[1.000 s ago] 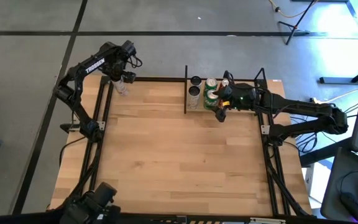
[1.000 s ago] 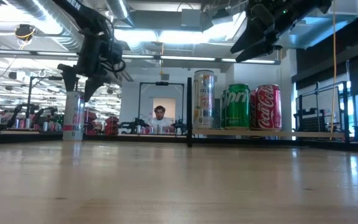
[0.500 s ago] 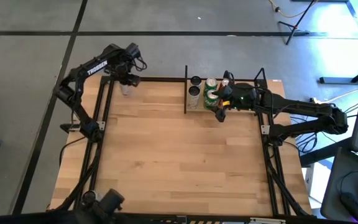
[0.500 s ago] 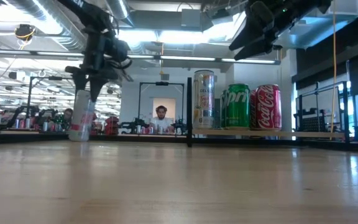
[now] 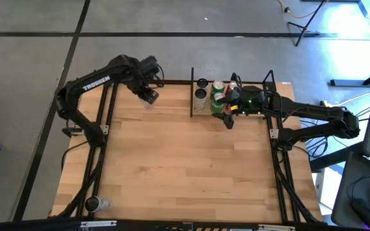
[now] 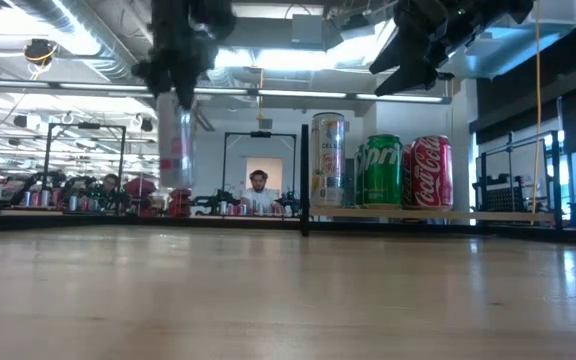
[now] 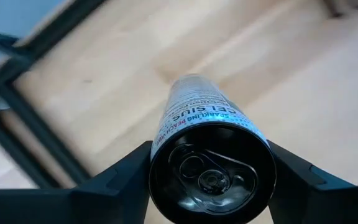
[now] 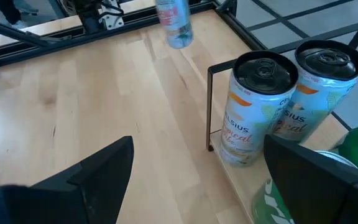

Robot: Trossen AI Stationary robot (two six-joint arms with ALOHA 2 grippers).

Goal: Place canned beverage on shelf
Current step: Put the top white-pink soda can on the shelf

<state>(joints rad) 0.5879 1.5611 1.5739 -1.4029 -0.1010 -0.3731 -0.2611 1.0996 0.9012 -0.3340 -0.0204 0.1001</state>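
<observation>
A slim white canned beverage [image 6: 176, 140] hangs above the table's far left part, and my left gripper [image 5: 148, 95] is shut on it. The right wrist view shows the same can [image 8: 174, 22] from afar. The shelf [image 6: 418, 212] stands at the far right. On it stand slim cans [image 8: 253, 106], a green can [image 6: 379, 172] and a red can [image 6: 430, 172]. Over the shelf's cans my right gripper [image 5: 229, 114] hovers open and touches nothing. My left gripper pinches the can's upper end [image 7: 160, 155] between its two fingers [image 7: 126, 174], one on each side of the wall just below the lid. The fingers come from above, pointing down. The can hangs upright below them, clear of the table.
Thin black frame bars [image 5: 105, 122] run along the table's left and right sides. The shelf's black upright post [image 8: 211, 106] stands between the held can and the shelf's cans. A small can-like thing [image 5: 94, 204] lies at the near left corner. Bare wood spreads across the middle.
My left gripper has taken the can off the table at the far left. The can first tipped, then came up clear. The gripper has carried it up and toward the table's right, toward the shelf.
</observation>
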